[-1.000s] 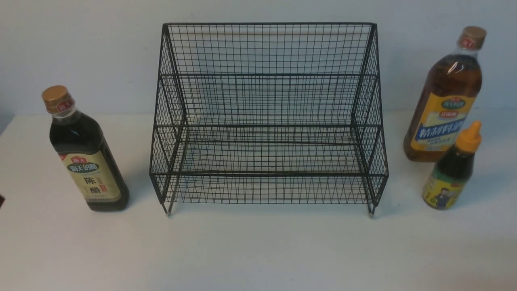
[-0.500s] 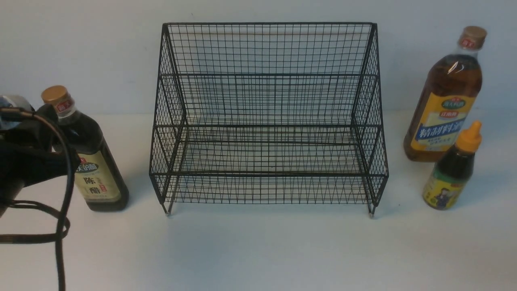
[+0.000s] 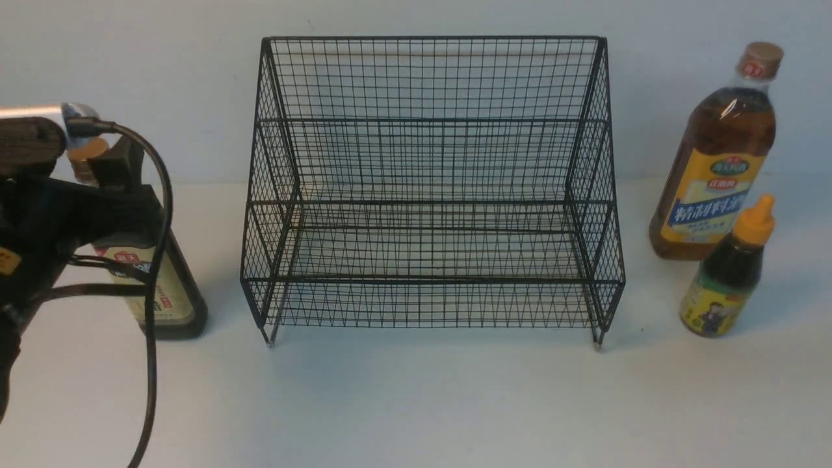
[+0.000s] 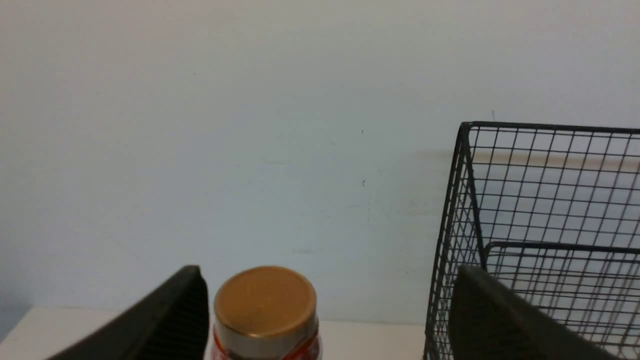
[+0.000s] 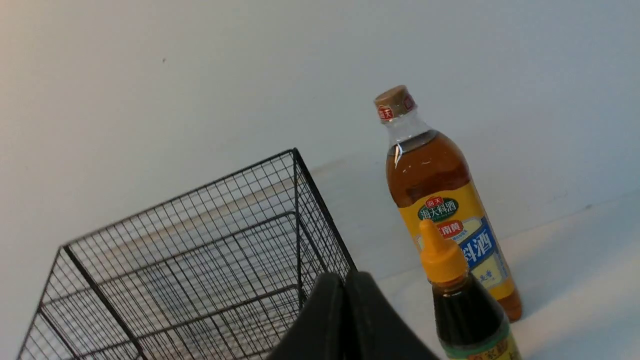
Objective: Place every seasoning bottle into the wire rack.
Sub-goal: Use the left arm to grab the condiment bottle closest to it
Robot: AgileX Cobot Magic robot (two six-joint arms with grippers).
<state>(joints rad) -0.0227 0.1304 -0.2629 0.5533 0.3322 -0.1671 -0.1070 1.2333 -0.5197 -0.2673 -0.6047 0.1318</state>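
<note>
A black wire rack [image 3: 429, 305] stood mid-table on a white table [image 3: 416, 403], with all three bottles outside it. On the left, the dark vinegar bottle [image 3: 174, 302] stood upright. The left jaws were spread wide on either side of its tan cap [image 4: 265, 300], not gripping it. On the right stood the amber bottle [image 3: 712, 169], with the small squeeze bottle [image 3: 728, 273] just in front. The right jaws were pressed shut on nothing.

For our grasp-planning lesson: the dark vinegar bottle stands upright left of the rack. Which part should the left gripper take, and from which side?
Probably the neck just under the tan cap, approached level from the robot's side. The vinegar bottle stands upright, its top is far slimmer than its body, and the open left gripper straddles the cap.
</note>
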